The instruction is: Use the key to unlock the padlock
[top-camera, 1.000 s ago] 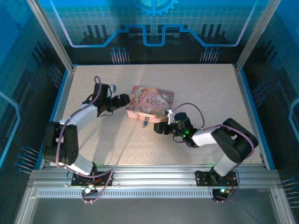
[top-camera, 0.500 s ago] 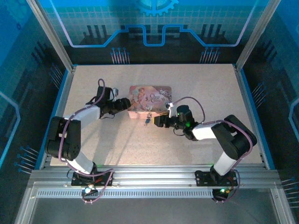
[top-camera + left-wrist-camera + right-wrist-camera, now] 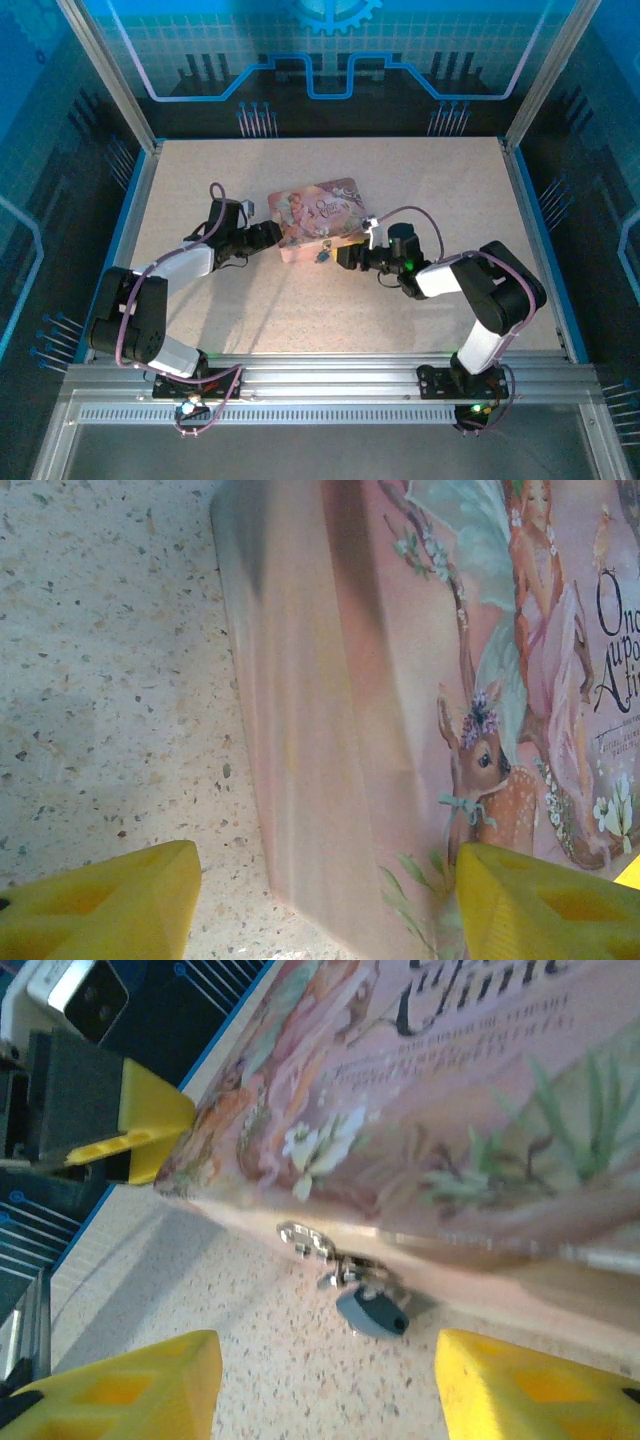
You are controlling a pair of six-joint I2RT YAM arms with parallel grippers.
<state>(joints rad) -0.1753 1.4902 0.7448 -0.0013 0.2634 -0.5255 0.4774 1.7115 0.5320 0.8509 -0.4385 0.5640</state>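
Observation:
The tiny silvery padlock [image 3: 352,1270] hangs at the front clasp [image 3: 305,1238] of the pink cartoon-printed box [image 3: 318,212]. A blue-grey oval piece with a small hole [image 3: 373,1313] sticks out of the padlock toward me; it looks like the key's head. From above the padlock [image 3: 322,256] is a speck at the box's near edge. My right gripper [image 3: 330,1390] is open, just short of the padlock, fingers to either side of it, and sits right of it from above [image 3: 343,258]. My left gripper [image 3: 320,910] is open, straddling the box's left corner [image 3: 300,780].
The box lies tilted mid-table on the speckled top [image 3: 420,190]. My left gripper's yellow finger [image 3: 150,1120] shows past the box's far corner in the right wrist view. Blue rails [image 3: 540,250] and metal posts edge the table.
The box has turned counter-clockwise, its right end swinging toward the back. My right gripper has closed in on the padlock, and my left gripper stays at the box's left corner.

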